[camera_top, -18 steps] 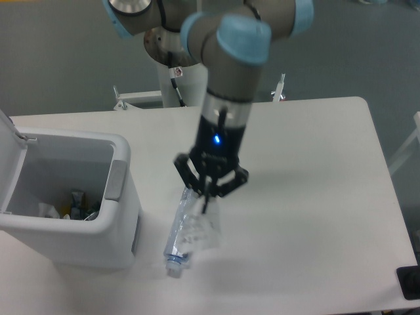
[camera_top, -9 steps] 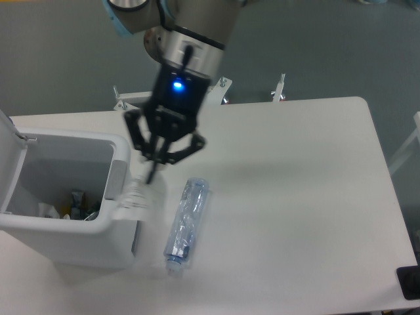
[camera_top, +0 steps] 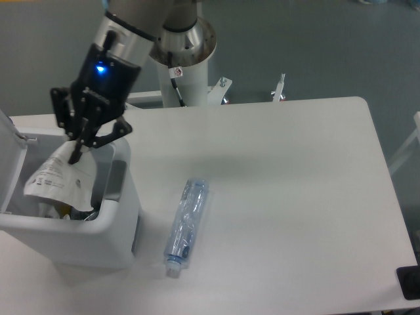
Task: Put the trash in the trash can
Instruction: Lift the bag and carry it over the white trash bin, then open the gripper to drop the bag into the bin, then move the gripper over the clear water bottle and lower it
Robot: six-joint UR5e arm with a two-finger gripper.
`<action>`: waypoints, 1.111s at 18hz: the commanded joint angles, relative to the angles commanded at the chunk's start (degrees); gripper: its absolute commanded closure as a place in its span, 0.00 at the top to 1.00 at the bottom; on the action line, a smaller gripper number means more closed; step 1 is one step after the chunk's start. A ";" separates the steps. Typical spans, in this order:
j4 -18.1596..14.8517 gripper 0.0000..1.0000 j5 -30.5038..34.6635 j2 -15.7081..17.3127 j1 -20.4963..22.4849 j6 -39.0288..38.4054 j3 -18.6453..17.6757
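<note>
A robotics lab or test room. A plain white table (camera_top: 295, 197) stands on a grey-blue floor (camera_top: 315, 46). Behind the table, a robot arm (camera_top: 131, 33) rises from a white pedestal (camera_top: 187, 79). Metal brackets (camera_top: 281, 88) are clamped to the table's far edge.

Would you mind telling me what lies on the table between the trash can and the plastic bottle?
Nothing: in the camera view the strip of white table between the trash can and the bottle is bare.
</note>
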 joint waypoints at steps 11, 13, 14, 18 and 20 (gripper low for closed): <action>0.53 1.00 -0.09 -1.83 8.07 0.36 5.16; 0.53 1.00 0.00 -6.04 10.10 -0.52 7.89; 0.53 1.00 0.17 -9.29 10.11 -1.04 10.25; 0.26 1.00 0.97 -18.09 12.03 -5.09 16.51; -0.26 1.00 1.14 -19.86 12.22 -5.09 15.90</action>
